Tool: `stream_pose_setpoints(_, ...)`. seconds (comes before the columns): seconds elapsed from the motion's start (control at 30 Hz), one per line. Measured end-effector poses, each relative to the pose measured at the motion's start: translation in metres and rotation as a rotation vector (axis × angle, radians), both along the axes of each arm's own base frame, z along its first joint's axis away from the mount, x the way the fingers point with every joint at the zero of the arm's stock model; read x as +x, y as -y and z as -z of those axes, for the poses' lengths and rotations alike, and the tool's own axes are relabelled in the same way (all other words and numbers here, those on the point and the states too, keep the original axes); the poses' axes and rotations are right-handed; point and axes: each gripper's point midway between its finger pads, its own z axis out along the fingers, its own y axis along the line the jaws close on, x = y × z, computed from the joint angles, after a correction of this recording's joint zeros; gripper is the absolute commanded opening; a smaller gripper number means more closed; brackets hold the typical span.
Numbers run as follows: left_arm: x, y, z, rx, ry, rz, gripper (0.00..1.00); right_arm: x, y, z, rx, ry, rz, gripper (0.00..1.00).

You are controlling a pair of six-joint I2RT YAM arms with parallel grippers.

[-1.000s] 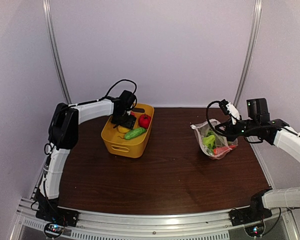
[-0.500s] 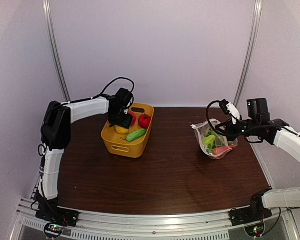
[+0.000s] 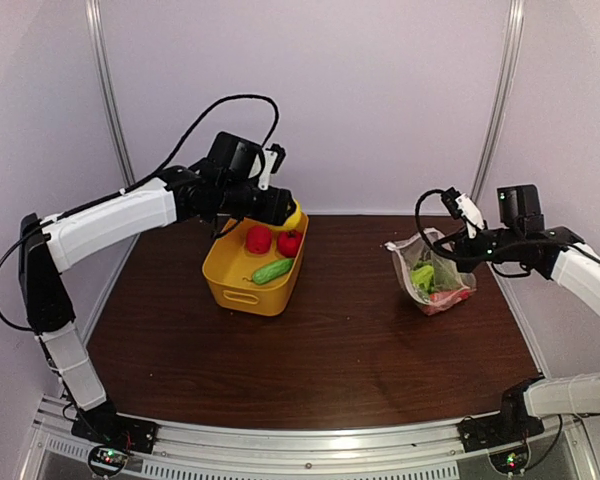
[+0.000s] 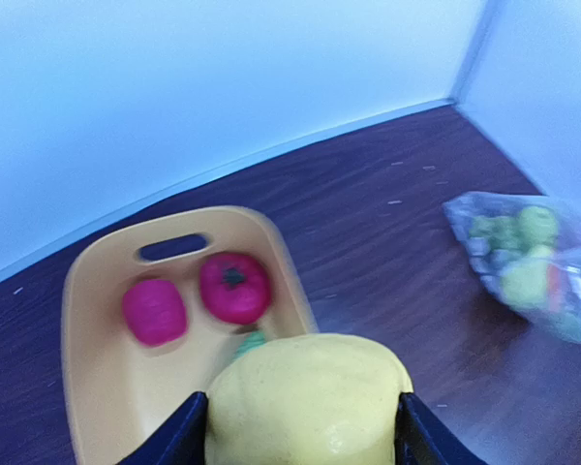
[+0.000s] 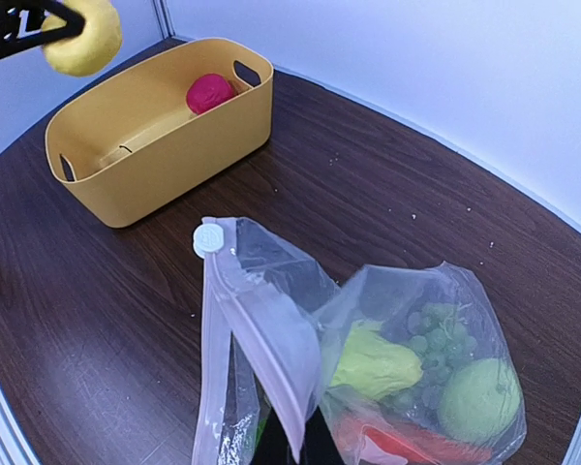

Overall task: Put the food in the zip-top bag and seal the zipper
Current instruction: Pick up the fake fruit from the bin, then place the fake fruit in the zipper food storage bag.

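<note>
My left gripper (image 3: 282, 210) (image 4: 302, 431) is shut on a round yellow food piece (image 3: 293, 217) (image 4: 308, 397) (image 5: 79, 37), held in the air over the far rim of the yellow basket (image 3: 242, 285) (image 4: 87, 291) (image 5: 174, 170). Two red food pieces (image 3: 258, 239) (image 3: 290, 243) and a green cucumber (image 3: 270, 269) lie in the basket. At the right, my right gripper (image 3: 460, 250) (image 5: 290, 453) is shut on the mouth edge of the zip-top bag (image 3: 432, 275) (image 5: 397, 320) (image 4: 528, 266), holding it up. The zipper (image 5: 271, 358) hangs open, its white slider (image 5: 210, 238) at the top. Green and red food shows inside the bag.
The brown table (image 3: 340, 340) has pale walls behind and at both sides. The basket stands at the back left, the bag at the right near the side wall. Cables loop above both wrists.
The left arm has risen out of the basket with the yellow piece in its fingers and swung up and right. The right gripper with the bag has shifted slightly up.
</note>
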Motion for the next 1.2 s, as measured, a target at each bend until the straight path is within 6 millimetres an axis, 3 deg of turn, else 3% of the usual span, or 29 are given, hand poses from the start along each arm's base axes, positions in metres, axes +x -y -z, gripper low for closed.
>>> stream_pose_setpoints(0.17,-0.077,0.099,-0.019,-0.206,0.047,0.343,0.55,0.012,-0.001,-0.035,-0.012,0.015,0.004,0.0)
stream_pose_setpoints(0.33,-0.139,0.158,-0.024,-0.38,0.045,0.582,0.53,0.021,-0.002,-0.061,-0.015,0.019,0.007,0.0)
stream_pose_setpoints(0.4,-0.15,0.173,-0.031,-0.45,0.046,0.628,0.52,0.023,-0.004,-0.064,-0.011,0.004,0.002,0.0)
stream_pose_setpoints(0.53,-0.152,0.193,-0.04,-0.593,0.031,0.655,0.51,0.024,-0.012,-0.061,0.014,-0.046,-0.017,0.0)
stream_pose_setpoints(0.87,-0.132,0.23,-0.009,-0.734,-0.061,0.626,0.5,0.021,-0.029,-0.056,0.118,-0.155,-0.047,0.0)
stream_pose_setpoints(1.2,-0.115,0.263,-0.025,-0.827,-0.074,0.619,0.49,0.015,-0.033,-0.066,0.181,-0.163,-0.065,0.0)
